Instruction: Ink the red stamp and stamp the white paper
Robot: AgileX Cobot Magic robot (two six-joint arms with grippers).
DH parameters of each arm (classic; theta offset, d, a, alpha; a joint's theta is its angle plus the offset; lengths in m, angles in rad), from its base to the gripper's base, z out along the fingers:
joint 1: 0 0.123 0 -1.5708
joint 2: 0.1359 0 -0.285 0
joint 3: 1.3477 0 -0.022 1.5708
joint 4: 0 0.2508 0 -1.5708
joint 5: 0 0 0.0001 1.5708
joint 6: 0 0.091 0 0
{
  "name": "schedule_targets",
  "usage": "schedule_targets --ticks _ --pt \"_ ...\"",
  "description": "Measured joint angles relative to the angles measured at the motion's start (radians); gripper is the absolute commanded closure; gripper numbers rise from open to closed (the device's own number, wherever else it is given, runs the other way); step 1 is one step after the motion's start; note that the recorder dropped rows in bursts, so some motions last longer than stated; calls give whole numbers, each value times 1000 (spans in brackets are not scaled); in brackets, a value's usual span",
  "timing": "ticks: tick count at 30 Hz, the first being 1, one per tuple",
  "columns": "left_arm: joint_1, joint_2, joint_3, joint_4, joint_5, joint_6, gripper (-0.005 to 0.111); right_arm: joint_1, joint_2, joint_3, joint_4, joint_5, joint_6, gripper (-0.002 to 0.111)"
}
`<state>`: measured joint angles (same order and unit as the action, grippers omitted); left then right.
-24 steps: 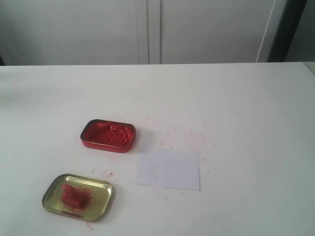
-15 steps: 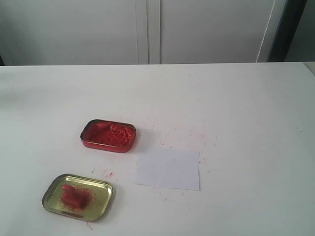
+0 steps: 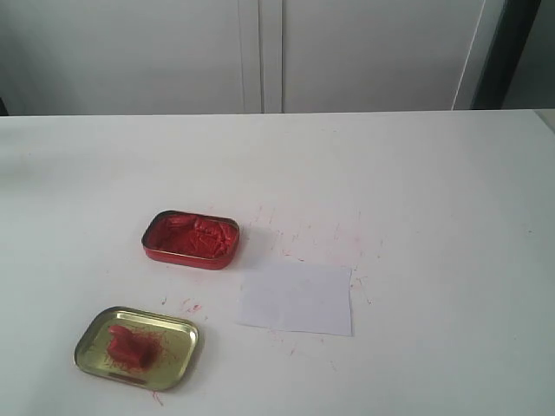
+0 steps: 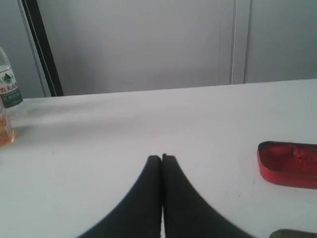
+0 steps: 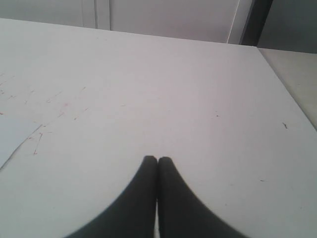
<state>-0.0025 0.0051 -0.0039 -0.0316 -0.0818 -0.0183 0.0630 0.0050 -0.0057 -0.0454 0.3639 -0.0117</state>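
Right now I am holding my left claw (image 4: 162, 157) and right claw (image 5: 157, 159) clenched on nothing; the red stamp (image 3: 130, 345) is lying in the gold lid (image 3: 182, 342) by the tabletop's (image 3: 416, 173) near left corner, the white paper (image 3: 297, 297) lying apart, toward the near edge's middle.

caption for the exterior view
The red stamp lies in the gold lid, red ink tin and white paper nearby on the table.
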Motion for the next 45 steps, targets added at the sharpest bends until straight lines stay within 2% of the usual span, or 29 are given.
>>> schedule_targets --ticks 5,22,32,45 --pt "0 0 0 0 -68 0 107 0 0 0 0 0 0 108" --pt "0 0 0 -4 -71 0 107 0 0 0 0 0 0 108" --pt "0 19 -190 -7 172 100 107 0 0 0 0 0 0 108" --pt "0 308 -422 -7 338 127 107 0 0 0 0 0 0 108"
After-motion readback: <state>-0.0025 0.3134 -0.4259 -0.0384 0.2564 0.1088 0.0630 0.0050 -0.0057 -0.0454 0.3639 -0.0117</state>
